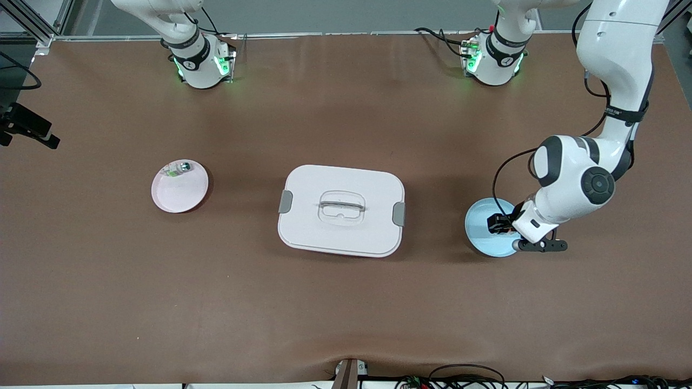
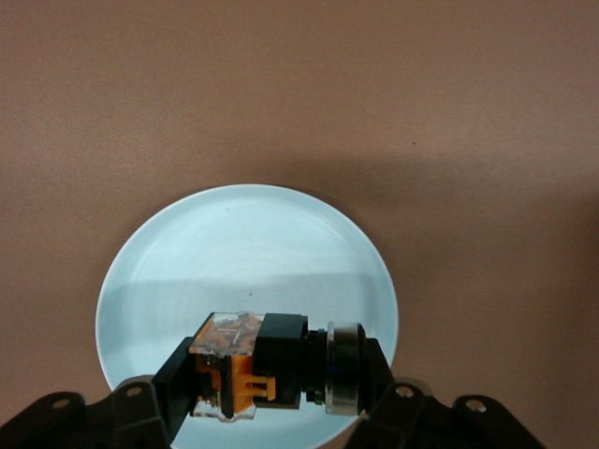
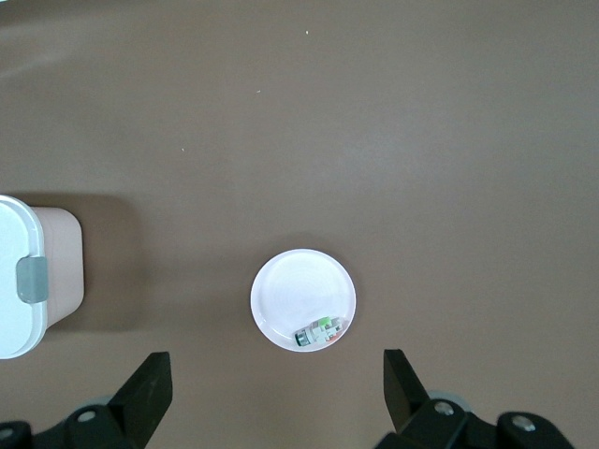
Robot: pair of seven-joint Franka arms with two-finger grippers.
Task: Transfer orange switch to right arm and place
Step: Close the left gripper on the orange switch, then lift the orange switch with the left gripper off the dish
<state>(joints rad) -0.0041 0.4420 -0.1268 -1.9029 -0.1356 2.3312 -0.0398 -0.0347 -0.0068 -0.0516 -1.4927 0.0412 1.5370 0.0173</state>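
The left end effector (image 2: 271, 398) pinched the orange switch (image 2: 271, 369) endwise just above the blue plate (image 2: 248, 253); it looked light, rigid and smooth-capped, best gripped across its blocky body. Its long axis lay level between the fingers. The right end effector (image 3: 276, 388) waited spread, high over the pink plate (image 3: 290, 290).

**Three cameras, one desk**

The front view looks down from high, facing both bases across the desk (image 1: 346, 313). The left wrist view hangs close over the blue plate (image 2: 248, 253); the right wrist view looks from higher on the pink plate (image 3: 303, 297), shared with the front view.
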